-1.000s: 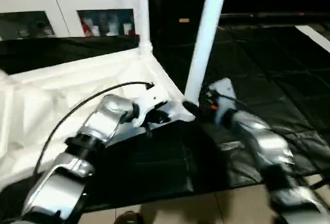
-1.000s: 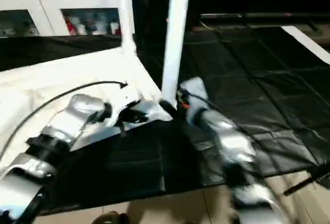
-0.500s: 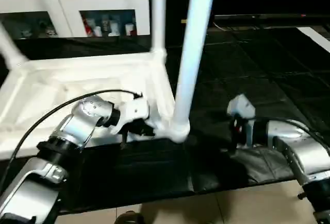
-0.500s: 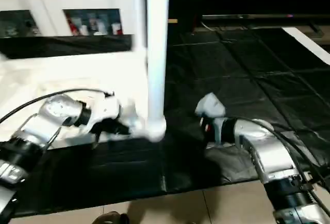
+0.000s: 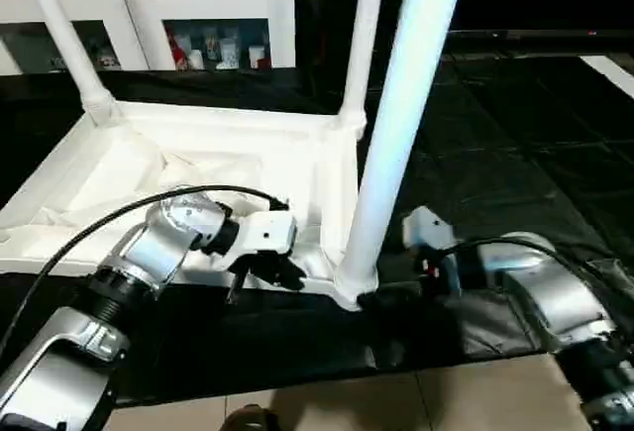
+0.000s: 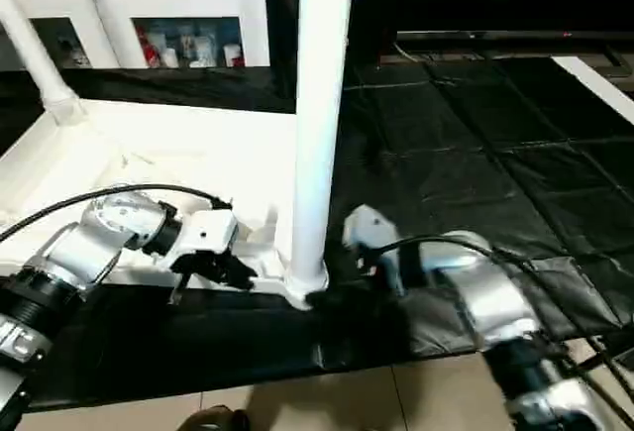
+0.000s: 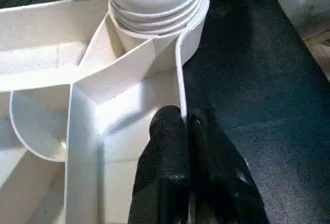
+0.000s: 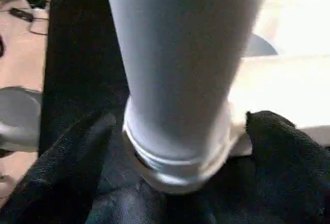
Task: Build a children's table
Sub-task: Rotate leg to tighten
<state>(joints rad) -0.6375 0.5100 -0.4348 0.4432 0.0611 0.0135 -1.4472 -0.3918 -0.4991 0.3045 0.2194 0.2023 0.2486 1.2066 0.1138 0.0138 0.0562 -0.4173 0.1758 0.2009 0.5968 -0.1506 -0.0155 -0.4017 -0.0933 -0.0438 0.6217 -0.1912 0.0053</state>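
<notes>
- Since half a second ago, right gripper point(image 8: 178, 147) has come back to the near leg point(image 5: 396, 124); its fingers stand spread either side of the base.
- Left gripper point(image 7: 186, 126), pinched together, rests on the upturned tabletop's point(image 5: 149, 168) corner rim.

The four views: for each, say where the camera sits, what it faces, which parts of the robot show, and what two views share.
Left eye, head: down on upturned table top, silver forearms.
Right eye, head beside it: same scene, near leg.
Left wrist: along shut left gripper at the rim beside the corner socket.
Right wrist: between open right gripper jaws at the near leg's base.
Shared: both wrists see that threaded leg end.
</notes>
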